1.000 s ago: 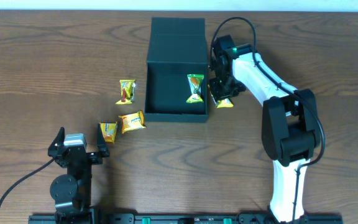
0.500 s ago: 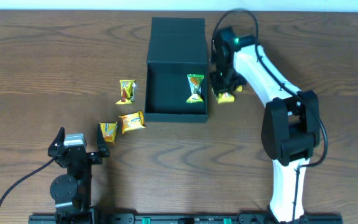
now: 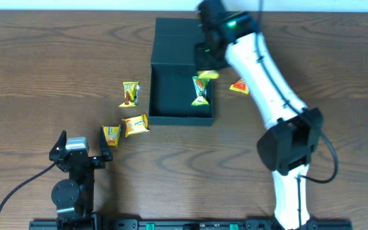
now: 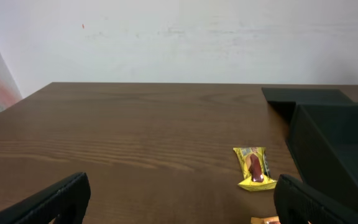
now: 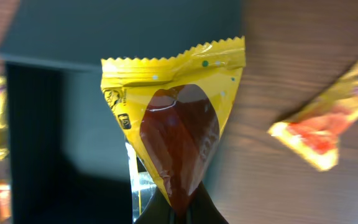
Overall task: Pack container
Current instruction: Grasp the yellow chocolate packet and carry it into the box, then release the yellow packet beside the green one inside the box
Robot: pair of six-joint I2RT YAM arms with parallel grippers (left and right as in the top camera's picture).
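Overhead shows one container (image 3: 171, 99) and six snack packets (image 3: 135, 124).

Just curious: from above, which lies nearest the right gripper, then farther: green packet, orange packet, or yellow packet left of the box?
From the right gripper:
1. Green packet, inside the box.
2. Orange packet, right of it.
3. Yellow packet, left of it.

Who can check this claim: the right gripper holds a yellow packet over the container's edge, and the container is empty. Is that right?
No. The container is not empty: a green packet lies inside it, as the overhead view shows. The rest stands: the right gripper holds a yellow packet over the container's edge.
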